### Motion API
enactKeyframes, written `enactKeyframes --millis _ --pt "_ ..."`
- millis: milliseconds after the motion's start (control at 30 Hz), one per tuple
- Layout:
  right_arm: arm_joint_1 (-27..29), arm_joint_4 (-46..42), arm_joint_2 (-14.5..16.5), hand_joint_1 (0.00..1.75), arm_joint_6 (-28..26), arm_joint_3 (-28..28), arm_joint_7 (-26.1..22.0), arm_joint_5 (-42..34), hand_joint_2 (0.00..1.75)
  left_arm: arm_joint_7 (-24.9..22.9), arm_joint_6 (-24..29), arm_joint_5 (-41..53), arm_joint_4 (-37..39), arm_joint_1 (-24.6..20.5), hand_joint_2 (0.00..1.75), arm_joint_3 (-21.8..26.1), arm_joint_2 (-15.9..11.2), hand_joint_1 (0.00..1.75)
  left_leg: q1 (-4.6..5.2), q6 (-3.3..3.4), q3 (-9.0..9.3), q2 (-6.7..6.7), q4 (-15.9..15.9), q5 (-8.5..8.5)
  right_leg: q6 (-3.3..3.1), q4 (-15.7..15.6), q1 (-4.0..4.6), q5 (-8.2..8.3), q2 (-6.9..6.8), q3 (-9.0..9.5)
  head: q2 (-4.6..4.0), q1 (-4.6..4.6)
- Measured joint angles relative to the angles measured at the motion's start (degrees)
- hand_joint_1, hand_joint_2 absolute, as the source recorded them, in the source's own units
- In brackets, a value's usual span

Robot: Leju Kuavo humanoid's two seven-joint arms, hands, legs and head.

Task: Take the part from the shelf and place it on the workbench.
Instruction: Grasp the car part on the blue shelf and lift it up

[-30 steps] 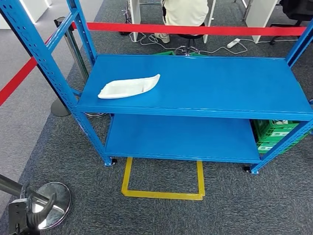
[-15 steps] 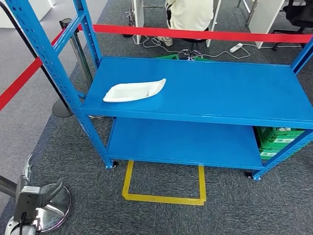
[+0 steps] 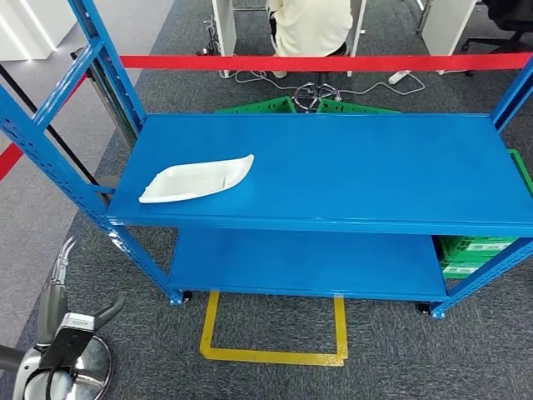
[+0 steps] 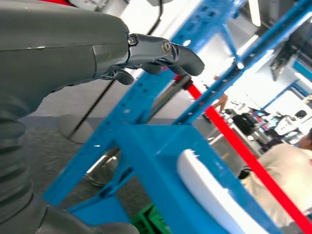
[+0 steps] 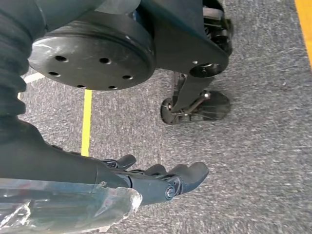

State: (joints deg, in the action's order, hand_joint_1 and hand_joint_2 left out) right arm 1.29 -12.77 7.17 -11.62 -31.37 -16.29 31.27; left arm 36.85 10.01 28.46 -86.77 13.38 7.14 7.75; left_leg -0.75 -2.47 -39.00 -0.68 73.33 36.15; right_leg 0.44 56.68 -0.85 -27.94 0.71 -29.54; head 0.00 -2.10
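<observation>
Currently: white part [image 3: 196, 177] lying flat on the top board of the blue shelf [image 3: 377, 167], near its front-left corner, long axis running roughly along the front edge, pointed end toward the middle. Also seen in the left wrist view [image 4: 217, 195], resting on the shelf edge, untouched. Left hand [image 3: 62, 321] low beside the shelf's front-left post, over a round metal stanchion base [image 3: 94, 371]; fingers [image 4: 165, 51] spread loosely apart, holding nothing, well apart from the part. Right hand [image 5: 147, 183] hanging over grey carpet [image 5: 257, 161], fingers extended and slightly apart, nothing held; some clear plastic wrap around that wrist. Lower shelf board [image 3: 301, 262] bare blue. Green crates [image 3: 471, 254] behind the shelf on the right, more green crate rims [image 3: 283, 105] behind the back edge. Yellow tape outline [image 3: 273, 354] on the floor in front of the shelf. Red barrier tape [image 3: 314, 62] stretched behind; seated person [image 3: 311, 25] in light top beyond it, cables and power strip [image 3: 399, 77] on floor.
</observation>
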Motion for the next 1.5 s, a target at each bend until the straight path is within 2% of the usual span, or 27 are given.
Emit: enactKeyframes --millis 33,67,167,200,233,300,333,367,400,467,500,533,567,600,667,700,733,800,867,933,1000,1133,1233,1400,1467,1500 --pt "0.04 0.07 0.0 0.0 0.05 -0.02 0.04 0.14 1.75 -0.01 0.07 0.17 -0.16 0.08 1.75 -0.46 -0.3 0.0 0.01 0.12 -0.81 0.01 -1.21 0.63 0.08 -0.38 -0.01 -0.69 0.07 1.35 0.0 -0.02" --pt "0.05 0.13 0.0 0.0 0.12 -0.05 0.09 0.27 1.75 -0.02 0.13 0.38 -0.31 0.16 1.75 -0.96 -0.63 0.0 0.01 0.28 -1.12 0.03 -3.44 -0.39 0.22 -0.66 -0.03 -1.5 0.12 2.7 0.0 -0.05" --pt "-0.03 0.27 -0.01 0.0 0.23 -0.1 0.26 0.58 1.75 -0.16 0.27 0.92 -0.61 0.57 1.75 -2.49 -1.59 0.0 0.08 0.83 -0.95 0.63 -13.15 -11.33 0.96 -0.98 0.16 -4.54 0.24 5.62 0.0 -0.46" --pt "-0.1 0.32 -0.03 0.0 0.23 -0.11 0.34 0.69 1.75 -0.27 0.31 1.07 -0.72 0.69 1.75 -2.93 -1.8 0.0 0.09 1.05 -0.79 0.8 -15.18 -13.78 1.21 -1.17 0.31 -5.56 0.23 6.65 0.0 -0.62" --pt "-0.23 0.36 -0.04 0.0 0.23 -0.12 0.4 0.79 1.75 -0.4 0.35 1.23 -0.83 0.74 1.75 -3.31 -1.96 0.0 0.1 1.31 -0.58 0.82 -16.19 -14.28 1.52 -1.25 0.46 -6.03 0.18 7.83 0.0 -0.74" --pt "-0.5 0.36 -0.07 0.0 0.27 -0.13 0.52 1.04 1.75 -1.13 0.42 1.93 -1.07 0.77 1.75 -4.28 -2.4 0.0 0.02 1.98 0.97 0.56 -16.26 -14.26 2.15 -1.07 0.46 -6.27 -0.1 9.55 0.01 -0.6" --pt "-0.72 0.37 -0.07 0.0 0.32 -0.13 0.59 1.17 1.75 -1.83 0.45 2.53 -1.13 0.8 1.75 -4.9 -2.74 0.0 0.03 2.38 1.89 0.54 -16.24 -14.29 2.44 0.53 0.4 -6.15 -0.22 9.2 0.01 -0.38" --pt "-0.91 0.39 -0.07 0.0 0.39 -0.13 0.68 1.31 1.75 -2.76 0.49 3.27 -1.18 0.82 1.75 -5.63 -3.22 0.0 0.07 2.76 2.82 0.57 -16.21 -14.24 2.6 3.33 0.34 -6.51 -0.3 7.77 0.0 -0.13" --pt "-1.07 0.41 -0.07 0.0 0.48 -0.13 0.79 1.46 1.75 -3.8 0.54 4.08 -1.2 0.84 1.75 -6.37 -3.7 0.0 0.16 3.08 3.53 0.6 -16.21 -13.82 2.72 7.08 0.33 -7.29 -0.36 5.4 0.01 0.07" --pt "-1.18 0.44 -0.07 0.0 0.7 -0.14 1.0 1.82 1.75 -5.84 0.71 5.92 -1.2 0.73 1.75 -8.1 -4.8 0.0 0.38 3.47 4.86 0.5 -16.19 -12.55 2.74 13.53 0.47 -10.78 -0.38 -0.34 0.01 0.28" --pt "-1.14 0.45 -0.07 0.0 0.81 -0.15 1.09 1.99 1.75 -6.72 0.82 6.79 -1.19 0.7 1.75 -9.0 -5.34 0.0 0.48 3.57 5.72 0.37 -16.19 -11.74 2.62 14.65 0.6 -12.74 -0.38 -2.59 0.02 0.33" --pt "-1.05 0.46 -0.07 0.0 0.93 -0.16 1.15 2.16 1.75 -7.44 0.92 7.54 -1.17 0.7 1.75 -9.88 -5.83 0.0 0.6 3.64 6.72 0.22 -16.19 -10.9 2.37 14.22 0.75 -13.78 -0.38 -4.18 0.01 0.4" --pt "-0.95 0.48 -0.07 0.0 1.02 -0.16 1.2 2.27 1.75 -8.01 0.98 8.13 -1.16 0.68 1.75 -10.7 -6.28 0.0 0.71 3.67 7.81 0.11 -16.2 -10.01 2.04 12.42 0.92 -13.15 -0.37 -5.17 0.01 0.45" --pt "-0.85 0.52 -0.07 0.0 1.06 -0.18 1.23 2.33 1.75 -8.36 1.01 8.48 -1.14 0.65 1.75 -11.38 -6.64 0.0 0.81 3.67 8.93 0.05 -16.21 -9.12 1.6 9.68 1.12 -10.32 -0.37 -5.8 0.01 0.47" --pt "-0.51 0.68 -0.08 0.0 1.13 -0.24 1.28 2.39 1.75 -8.69 1.03 8.81 -0.97 0.56 1.75 -12.44 -7.24 0.0 1.06 3.43 10.6 -0.03 -16.08 -7.53 0.77 4.9 1.54 -1.39 -0.33 -6.35 -0.01 0.43" --pt "-0.41 0.76 -0.08 0.0 1.16 -0.28 1.36 2.42 1.75 -8.84 1.06 8.9 -0.88 0.51 1.75 -12.83 -7.53 0.0 1.11 3.2 11.0 -0.08 -16.04 -7.01 0.49 3.67 1.73 1.93 -0.29 -6.35 -0.01 0.36" --pt "-0.36 0.81 -0.09 0.0 1.19 -0.32 1.41 2.48 1.75 -8.99 1.1 9.05 -0.8 0.41 1.75 -13.2 -7.81 0.0 1.14 2.92 11.15 -0.13 -16.01 -6.79 0.31 3.17 1.86 3.61 -0.25 -6.19 -0.01 0.32" --pt "-0.49 0.81 -0.1 0.0 1.22 -0.34 1.49 2.68 1.75 -9.34 1.16 9.32 -0.74 0.19 1.75 -13.98 -8.22 0.0 1.07 2.67 11.15 -0.13 -16.25 -6.95 0.53 2.72 1.89 3.82 -0.1 -5.62 0.0 0.24" --pt "-0.72 0.81 -0.13 0.0 1.22 -0.35 1.49 2.97 1.75 -9.73 1.19 9.47 -0.71 -0.19 1.75 -14.85 -8.58 0.0 1.1 2.82 11.25 -0.1 -16.59 -7.32 1.04 2.31 1.7 4.0 0.18 -5.36 0.0 0.2" --pt "-1.04 0.82 -0.13 0.0 1.23 -0.35 1.57 3.28 1.75 -10.43 1.11 9.76 -0.62 -0.71 0.87 -15.81 -9.07 0.0 1.13 2.91 11.36 -0.09 -16.79 -7.52 1.2 2.07 1.57 3.79 0.42 -5.35 0.0 0.18" --pt "-1.19 0.83 -0.13 0.0 1.29 -0.36 1.72 3.65 1.75 -11.27 0.88 10.38 -0.45 -1.29 0.0 -17.02 -9.71 0.0 1.14 2.93 11.38 -0.09 -16.86 -7.56 0.94 1.97 1.56 3.46 0.54 -5.37 0.0 0.18" --pt "-1.27 0.84 -0.13 0.0 1.58 -0.34 1.92 4.52 1.75 -13.38 -0.74 11.76 0.01 -2.59 1.75 -20.32 -11.43 0.0 1.06 2.77 11.88 -0.06 -17.99 -6.89 0.34 1.98 1.8 3.19 0.57 -5.42 0.0 0.2" --pt "-1.32 0.84 -0.16 0.0 1.89 -0.34 2.04 5.14 1.75 -14.78 -2.03 12.24 0.73 -3.27 1.75 -22.4 -12.85 0.0 0.94 2.13 12.4 -0.06 -18.81 -6.39 0.09 2.0 1.9 3.22 0.52 -5.3 0.0 0.24" --pt "-1.63 0.84 -0.2 0.0 2.18 -0.34 2.21 6.1 1.75 -17.29 -3.91 12.98 2.52 -4.53 1.75 -25.75 -15.01 0.03 1.1 2.12 12.77 -0.06 -18.81 -6.49 0.04 1.95 1.74 3.4 0.5 -4.83 0.0 0.25" --pt "-1.73 0.84 -0.2 0.0 2.2 -0.34 2.26 6.25 1.75 -17.91 -4.21 13.02 3.15 -4.9 1.75 -26.67 -15.6 0.29 1.19 2.15 12.91 -0.05 -18.8 -6.52 0.1 1.91 1.65 3.45 0.5 -4.68 0.0 0.24" --pt "-1.75 0.84 -0.21 0.0 2.2 -0.34 2.3 6.27 1.75 -18.07 -4.25 13.04 3.41 -5.04 1.75 -27.03 -15.86 0.58 1.23 2.18 12.97 -0.05 -18.8 -6.54 0.13 1.89 1.61 3.47 0.5 -4.62 0.0 0.24"
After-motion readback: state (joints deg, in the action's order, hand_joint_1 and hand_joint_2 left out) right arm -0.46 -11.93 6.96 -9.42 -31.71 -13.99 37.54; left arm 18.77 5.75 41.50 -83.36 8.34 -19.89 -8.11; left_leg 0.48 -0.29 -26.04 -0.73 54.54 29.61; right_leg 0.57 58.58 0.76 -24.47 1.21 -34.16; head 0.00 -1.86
